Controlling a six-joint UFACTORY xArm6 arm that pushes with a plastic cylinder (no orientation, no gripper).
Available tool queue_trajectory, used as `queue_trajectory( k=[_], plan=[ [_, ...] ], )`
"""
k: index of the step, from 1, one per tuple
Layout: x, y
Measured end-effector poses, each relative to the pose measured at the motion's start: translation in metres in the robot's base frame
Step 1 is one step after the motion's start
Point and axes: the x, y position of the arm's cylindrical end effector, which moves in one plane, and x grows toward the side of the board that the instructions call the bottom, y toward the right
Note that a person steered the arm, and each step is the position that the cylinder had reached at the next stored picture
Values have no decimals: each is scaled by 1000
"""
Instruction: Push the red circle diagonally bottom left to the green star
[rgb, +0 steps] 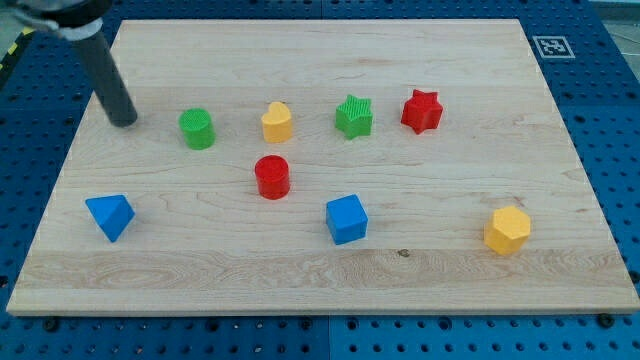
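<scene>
My tip (124, 120) rests on the bench (300, 270) at the far left, just left of the green circle (197, 129) and well apart from everything the task concerns. There is no pincer on this arm to be apart or together — only the dark rod, slanting up out of the top left corner.

The red circle (271, 177) stands upright near the middle of the bench, alone, touching nothing. The green star (354, 116) lies farther back and to its right, with the red star (421, 111) just beside it on the right and the yellow block (277, 122) to its left. So the red circle already sits below and to the left of the green star, though with a clear gap between them. I judge the task barely begun, or at least not yet finished: the circle wants nudging up and to the right to sit close at the star's near-left corner.

For that, my tip is on the wrong side. It would need to travel round to the circle's near-left flank, passing clear of the green circle, and push from there. The risk I see is a glancing contact — a round block rolls off line easily and could drift into the yellow block.

Nearer the front lie a blue block (110, 216) at the left, a blue cube (347, 219) near the middle and a yellow hexagon (507, 230) at the right, all out of the way.
</scene>
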Motion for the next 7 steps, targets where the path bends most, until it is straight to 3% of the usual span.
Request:
queue_trajectory(
  k=[2, 7],
  plan=[
    [77, 77],
    [89, 204]
  ],
)
